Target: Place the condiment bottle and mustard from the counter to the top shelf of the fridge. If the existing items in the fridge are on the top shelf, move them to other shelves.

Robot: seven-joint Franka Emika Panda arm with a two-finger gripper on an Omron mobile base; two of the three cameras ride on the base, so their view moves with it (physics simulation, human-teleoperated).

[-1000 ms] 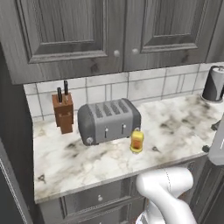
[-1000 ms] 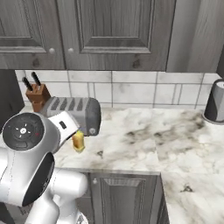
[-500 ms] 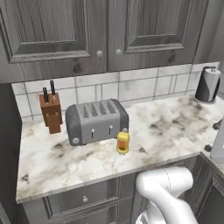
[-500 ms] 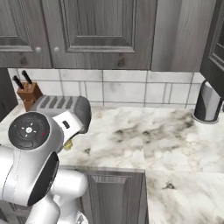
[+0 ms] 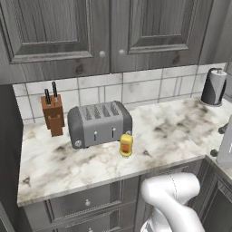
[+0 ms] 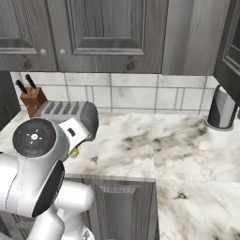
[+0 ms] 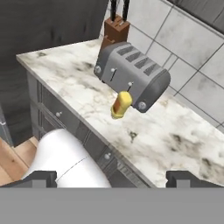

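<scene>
Mustard (image 5: 126,145) stands upright, a little in front of toaster (image 5: 99,123)

Counter (image 5: 158,140) bears toaster (image 5: 99,123), mustard (image 5: 126,145), seemingly knife block (image 5: 52,115).

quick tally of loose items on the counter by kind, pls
Mustard bottle: 1
Toaster: 1
Knife block: 1
Paper towel roll on its stand: 1
Total: 4 things on the counter
</scene>
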